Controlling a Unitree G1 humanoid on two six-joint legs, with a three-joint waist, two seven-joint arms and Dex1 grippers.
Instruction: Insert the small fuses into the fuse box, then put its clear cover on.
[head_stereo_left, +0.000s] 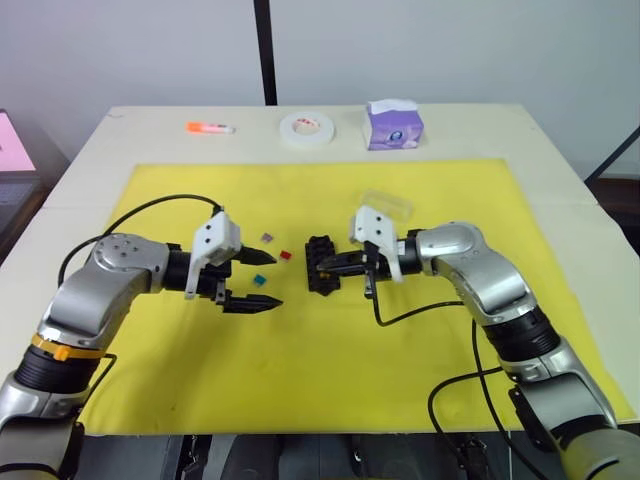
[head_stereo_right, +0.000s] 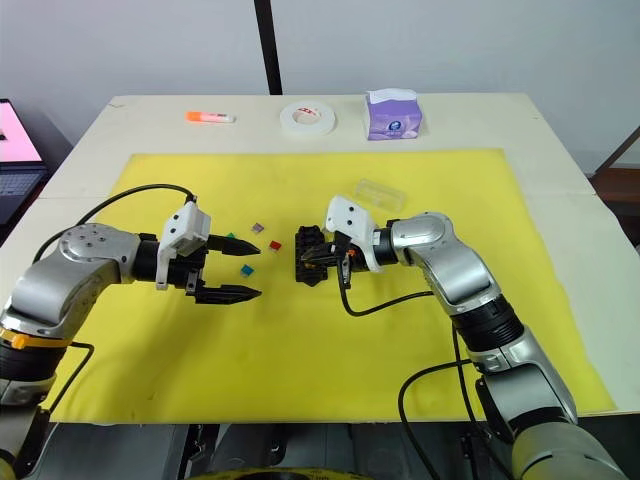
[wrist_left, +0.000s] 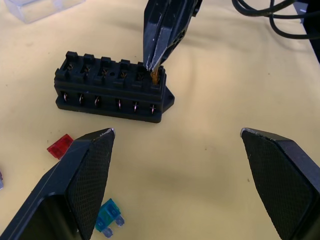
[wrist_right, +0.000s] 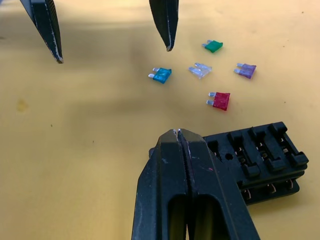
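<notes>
The black fuse box (head_stereo_left: 322, 263) lies mid-mat on the yellow mat (head_stereo_left: 300, 370). My right gripper (wrist_left: 152, 65) is shut on an orange fuse (wrist_left: 155, 76), holding it at the box's end slot. My left gripper (head_stereo_left: 266, 281) hangs open and holds nothing, just left of the box. Loose fuses lie between my left gripper and the box: teal (wrist_right: 161, 75), grey (wrist_right: 200, 70), purple (wrist_right: 246, 70), green (wrist_right: 214, 46) and red (wrist_right: 220, 100). The clear cover (head_stereo_left: 388, 205) rests on the mat behind my right gripper.
At the table's far edge stand a white tape roll (head_stereo_left: 307, 128), a purple tissue box (head_stereo_left: 394, 125) and an orange marker (head_stereo_left: 210, 127). Black cables (head_stereo_left: 440, 300) trail from both wrists over the mat.
</notes>
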